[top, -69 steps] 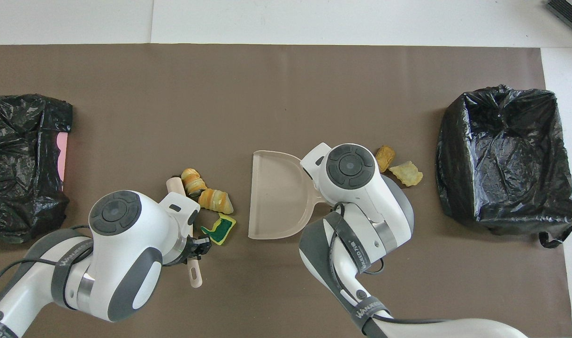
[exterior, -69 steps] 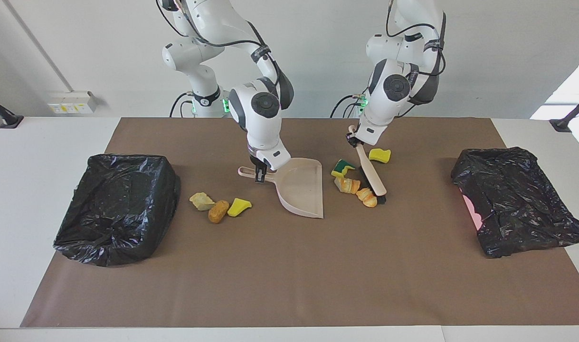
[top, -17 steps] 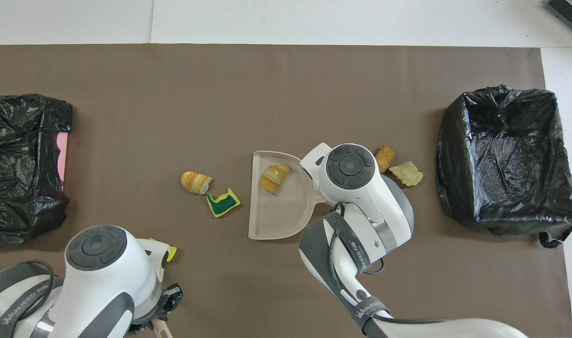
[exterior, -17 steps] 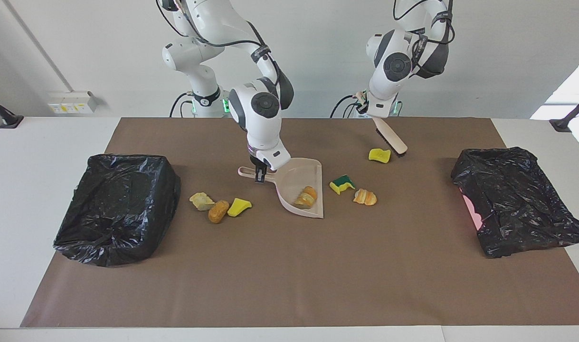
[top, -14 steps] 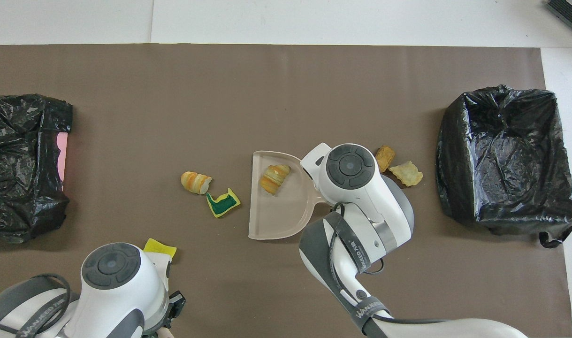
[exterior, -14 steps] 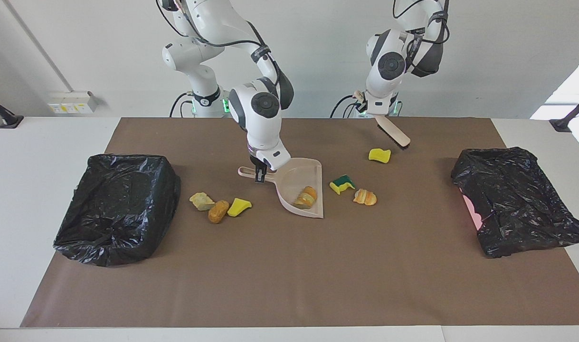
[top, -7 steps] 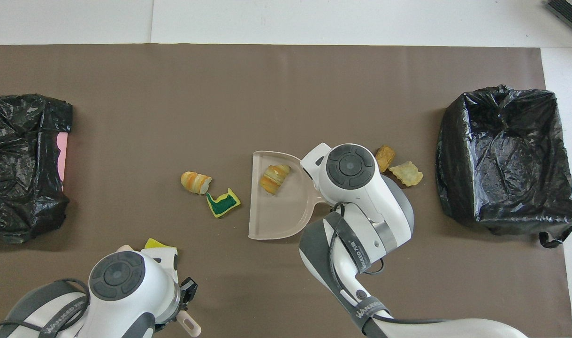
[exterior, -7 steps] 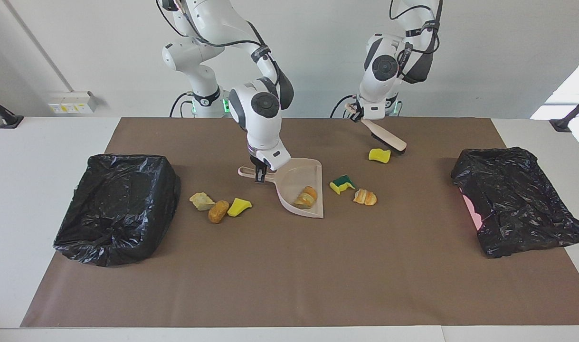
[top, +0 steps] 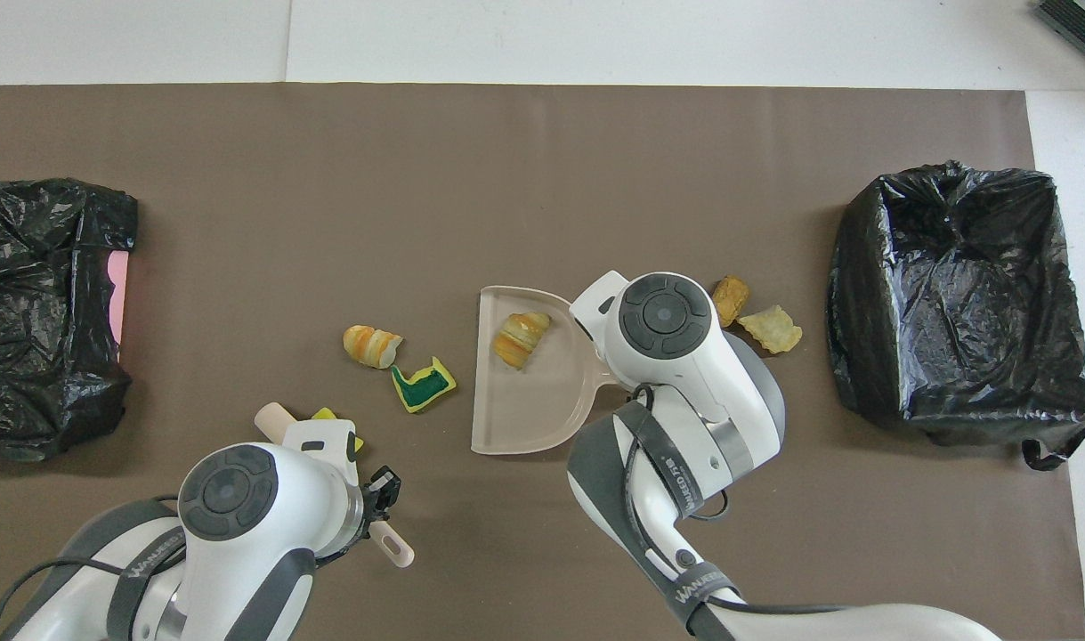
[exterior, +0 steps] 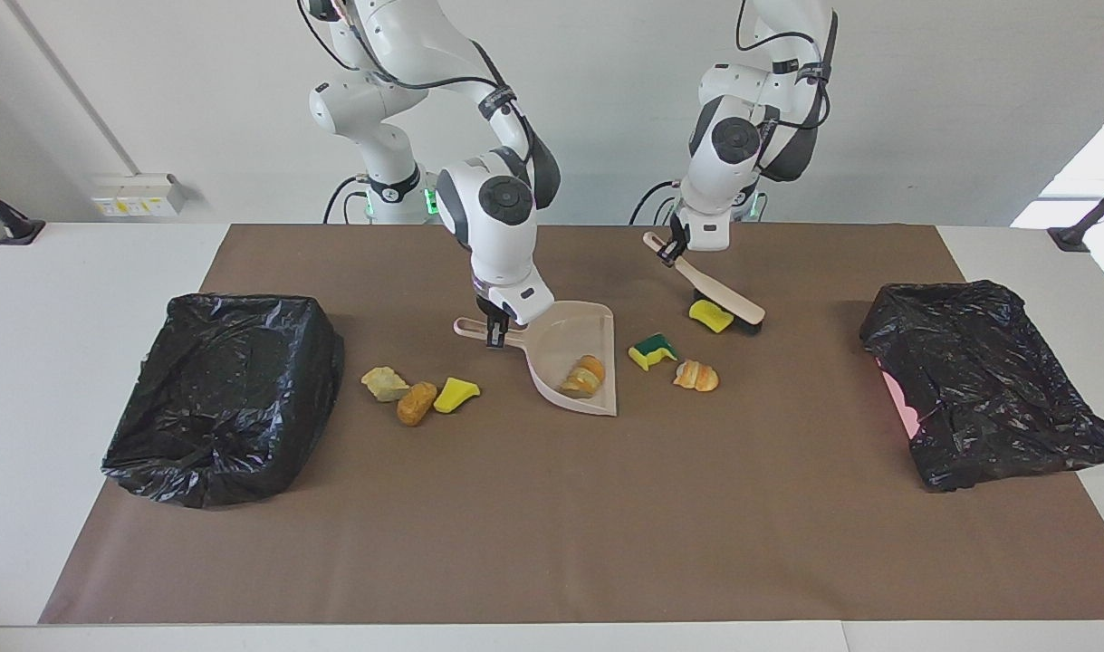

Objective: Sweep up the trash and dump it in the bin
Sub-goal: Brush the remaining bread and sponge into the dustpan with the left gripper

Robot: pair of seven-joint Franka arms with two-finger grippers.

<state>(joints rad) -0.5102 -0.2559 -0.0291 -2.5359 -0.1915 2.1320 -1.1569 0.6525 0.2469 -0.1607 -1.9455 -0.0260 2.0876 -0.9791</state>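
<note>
I have the left claw pinching the beige-handled, black-bristled brush, bristles against a yellow sponge piece; the right claw pinches the pale pink plastic dustpan, holding one orange-brown bread-like lump.

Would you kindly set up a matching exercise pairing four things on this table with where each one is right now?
Things:
1. striped bread lump
2. brush
3. plain yellow sponge piece
4. dustpan handle

Places:
A. gripped by the right gripper
B. against the brush's bristles
C. inside the dustpan
D. held by the left gripper, bristle end down on the mat

Pairs: 1-C, 2-D, 3-B, 4-A
</note>
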